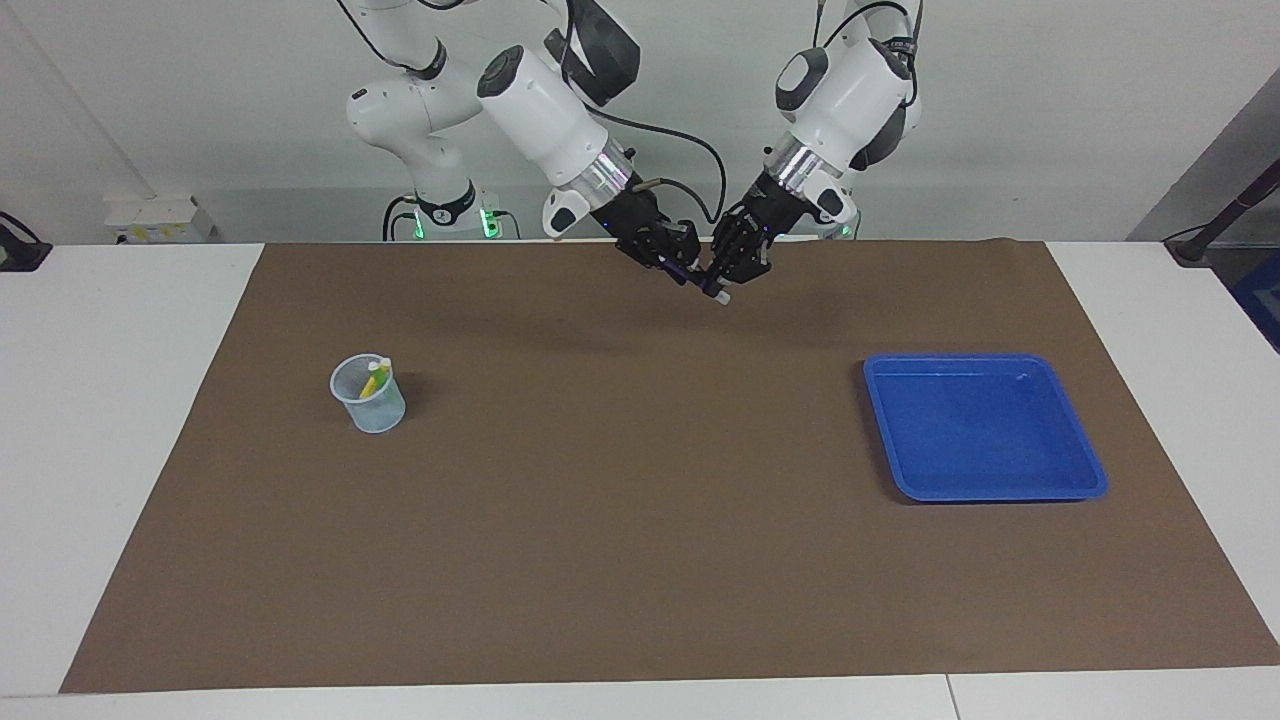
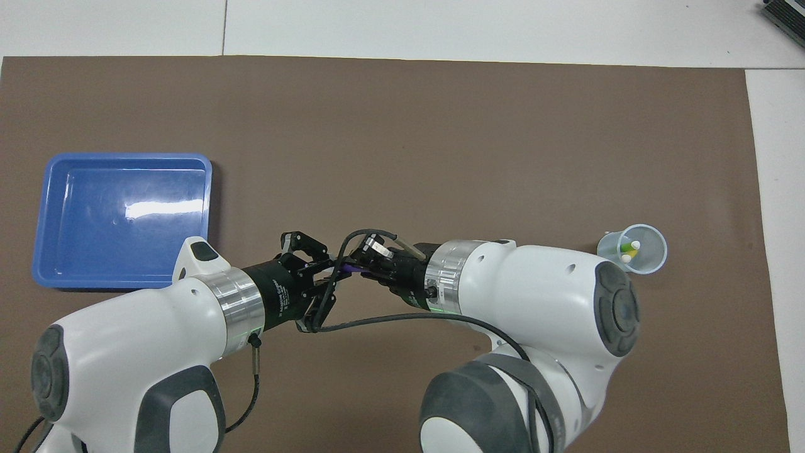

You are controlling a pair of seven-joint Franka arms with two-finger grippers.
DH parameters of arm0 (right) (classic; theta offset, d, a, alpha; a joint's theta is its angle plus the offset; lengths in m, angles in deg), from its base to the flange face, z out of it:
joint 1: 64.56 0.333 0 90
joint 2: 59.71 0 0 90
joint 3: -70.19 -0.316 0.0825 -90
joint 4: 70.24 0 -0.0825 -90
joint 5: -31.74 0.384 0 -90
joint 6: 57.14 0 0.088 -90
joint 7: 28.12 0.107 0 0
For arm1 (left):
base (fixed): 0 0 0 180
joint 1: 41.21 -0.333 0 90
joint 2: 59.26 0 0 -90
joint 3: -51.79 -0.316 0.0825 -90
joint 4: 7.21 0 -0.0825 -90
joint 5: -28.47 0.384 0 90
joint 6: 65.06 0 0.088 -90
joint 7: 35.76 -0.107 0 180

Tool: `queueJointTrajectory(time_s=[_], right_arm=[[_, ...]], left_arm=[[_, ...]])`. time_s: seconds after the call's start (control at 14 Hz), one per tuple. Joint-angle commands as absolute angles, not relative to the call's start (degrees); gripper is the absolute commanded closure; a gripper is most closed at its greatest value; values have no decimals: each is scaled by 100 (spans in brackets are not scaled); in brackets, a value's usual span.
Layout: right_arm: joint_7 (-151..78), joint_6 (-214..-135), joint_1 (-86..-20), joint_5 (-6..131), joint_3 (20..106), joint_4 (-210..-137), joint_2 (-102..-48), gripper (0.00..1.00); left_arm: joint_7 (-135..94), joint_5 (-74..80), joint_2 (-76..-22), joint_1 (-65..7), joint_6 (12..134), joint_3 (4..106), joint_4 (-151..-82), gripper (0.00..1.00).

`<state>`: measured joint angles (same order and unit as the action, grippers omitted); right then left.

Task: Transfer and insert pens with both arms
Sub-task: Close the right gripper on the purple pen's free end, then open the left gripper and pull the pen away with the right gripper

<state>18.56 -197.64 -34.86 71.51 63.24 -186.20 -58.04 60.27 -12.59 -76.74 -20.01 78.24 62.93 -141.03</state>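
We are gripping the purple pen (image 1: 690,274) with both claws over the middle of the mat, left claw (image 1: 728,272) clamped on its white-tipped end, right claw (image 1: 668,256) pinching the other, while yellow and green pens are standing in the cup (image 1: 369,394).
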Motion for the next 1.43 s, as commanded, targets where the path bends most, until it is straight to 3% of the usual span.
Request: queueJointTrajectory(time_s=[0.0, 0.43, 0.5, 0.57, 0.79, 1.07, 1.36], right_arm=[[1820, -19715, -3521, 7243, 6325, -18705, -5672, 100], [1820, -19715, -3530, 7243, 6325, -18696, -5672, 100], [1811, -19715, -3538, 7243, 6325, -18705, -5672, 100], [1802, -19715, -3556, 7243, 6325, -18705, -5681, 100], [1461, -19505, -3626, 7200, 6351, -18705, -5681, 100], [503, -18513, -4100, 6403, 6360, -18714, -5602, 100], [-489, -17721, -4557, 5399, 6360, -18714, -5531, 100]], left_arm=[[6084, -1346, -7869, -1933, 7846, 6278, -14291, 100], [5952, -1346, -7877, -1959, 7776, 6269, -14300, 100], [5943, -1337, -7877, -1968, 7793, 6269, -14300, 66], [5934, -1345, -7877, -1959, 7820, 6269, -14300, 1], [5873, -1337, -7912, -1968, 7837, 6269, -14300, 0], [5339, -1337, -7921, -2143, 7750, 6252, -14300, 0], [3768, -1328, -8035, -2792, 6734, 6234, -14291, 0]])
